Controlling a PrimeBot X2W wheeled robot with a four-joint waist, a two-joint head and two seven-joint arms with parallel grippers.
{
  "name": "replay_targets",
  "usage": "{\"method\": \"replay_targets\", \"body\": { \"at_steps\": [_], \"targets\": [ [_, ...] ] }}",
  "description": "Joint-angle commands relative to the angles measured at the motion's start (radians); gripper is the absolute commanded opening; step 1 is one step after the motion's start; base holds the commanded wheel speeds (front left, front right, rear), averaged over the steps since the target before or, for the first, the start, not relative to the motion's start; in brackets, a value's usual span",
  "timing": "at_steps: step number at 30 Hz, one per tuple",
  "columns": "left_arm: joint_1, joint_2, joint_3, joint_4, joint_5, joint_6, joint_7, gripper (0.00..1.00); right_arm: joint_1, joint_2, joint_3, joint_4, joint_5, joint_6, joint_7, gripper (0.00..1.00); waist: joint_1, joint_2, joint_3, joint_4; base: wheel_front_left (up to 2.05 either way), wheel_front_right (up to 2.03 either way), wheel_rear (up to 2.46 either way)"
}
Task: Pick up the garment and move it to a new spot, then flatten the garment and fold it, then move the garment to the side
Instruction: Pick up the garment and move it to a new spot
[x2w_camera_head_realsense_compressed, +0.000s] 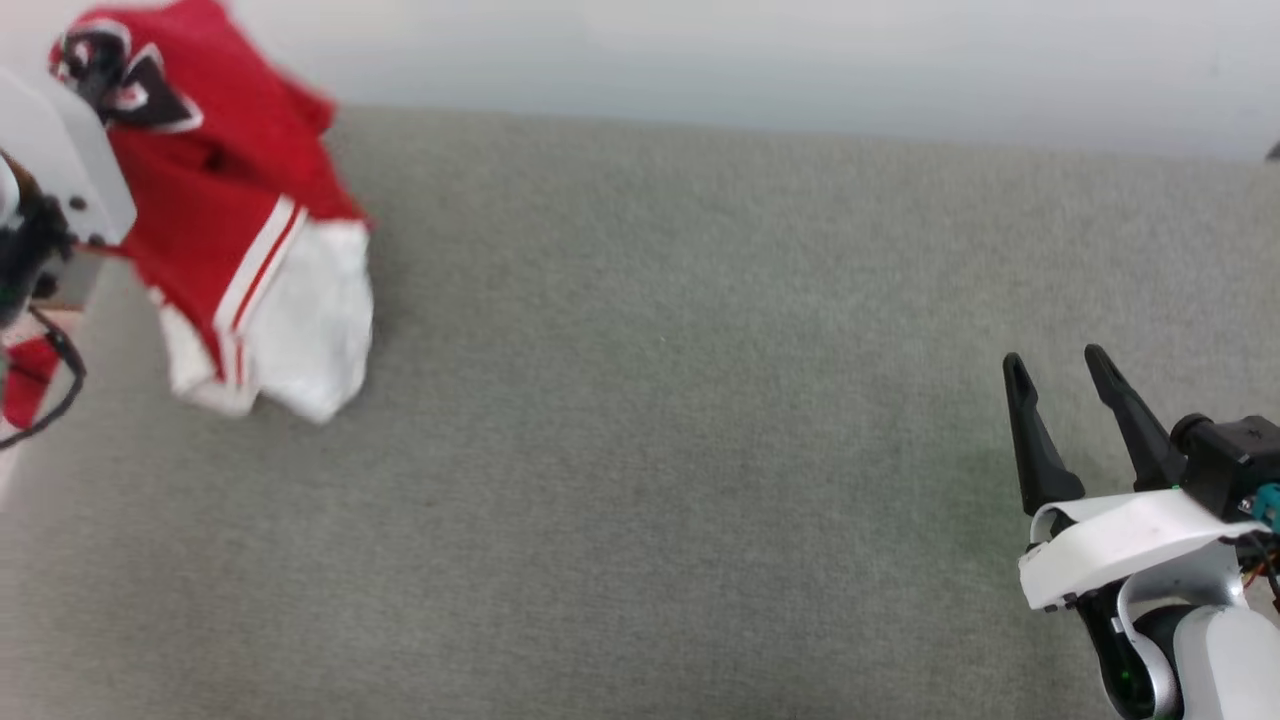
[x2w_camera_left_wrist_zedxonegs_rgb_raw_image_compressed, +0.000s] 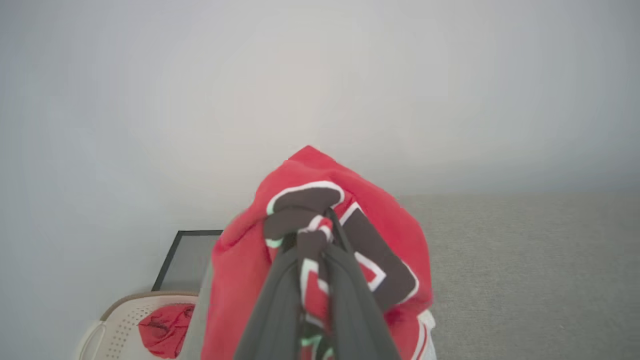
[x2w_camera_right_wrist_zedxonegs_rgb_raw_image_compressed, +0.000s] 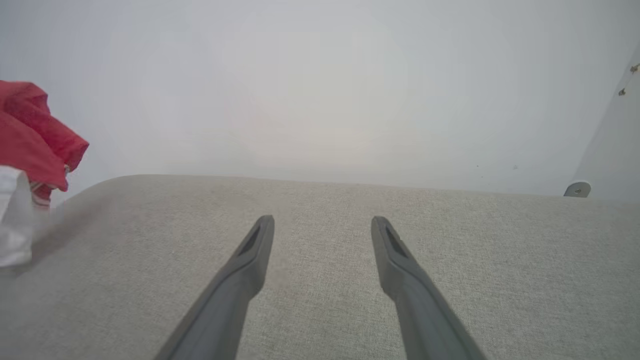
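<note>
The bunched red shirt with white sleeves (x2w_camera_head_realsense_compressed: 240, 230) hangs at upper left, pinched in the closed left claw (x2w_camera_left_wrist_zedxonegs_rgb_raw_image_compressed: 320, 240) over the grey fabric counter (x2w_camera_head_realsense_compressed: 700, 450), the right claw (x2w_camera_head_realsense_compressed: 1053, 358) gaping empty at lower right; seemingly mid-carry, needing a set-down spot next.

Blurred garment (x2w_camera_head_realsense_compressed: 232, 190) hides left tool (x2w_camera_left_wrist_zedxonegs_rgb_raw_image_compressed: 320, 234) tips; lettering (x2w_camera_left_wrist_zedxonegs_rgb_raw_image_compressed: 372, 262) unreadable.

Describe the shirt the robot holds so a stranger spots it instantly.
At the left end of the wide grey fabric surface, the left hand grips a bunched red shirt. Unlike the plain red cloth in the cream basket, it has white sleeves, striped trim and black lettering.
</note>
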Motion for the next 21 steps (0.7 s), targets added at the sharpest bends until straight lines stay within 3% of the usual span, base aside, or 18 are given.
{"method": "replay_targets", "body": {
  "at_steps": [1,11,21],
  "targets": [
    [-0.01,0.007,0.0,-0.026,0.005,-0.003,-0.01,0.0,0.016,0.007,-0.004,0.0,-0.003,0.0,-0.002,1.0,0.0,0.0,-0.088,0.047,0.0,0.0,0.0],
    [0.042,0.016,-0.021,-0.292,-0.034,0.039,0.136,0.0,0.055,0.022,-0.074,-0.015,-0.014,0.0,-0.001,1.0,0.0,0.0,-0.173,0.001,0.0,0.0,0.0],
    [0.147,0.036,-0.029,-0.578,-0.087,0.146,0.301,0.0,0.073,0.027,-0.216,-0.04,-0.055,0.0,0.003,1.0,0.0,0.0,-0.148,-0.128,0.0,0.0,0.0]
  ]
}}
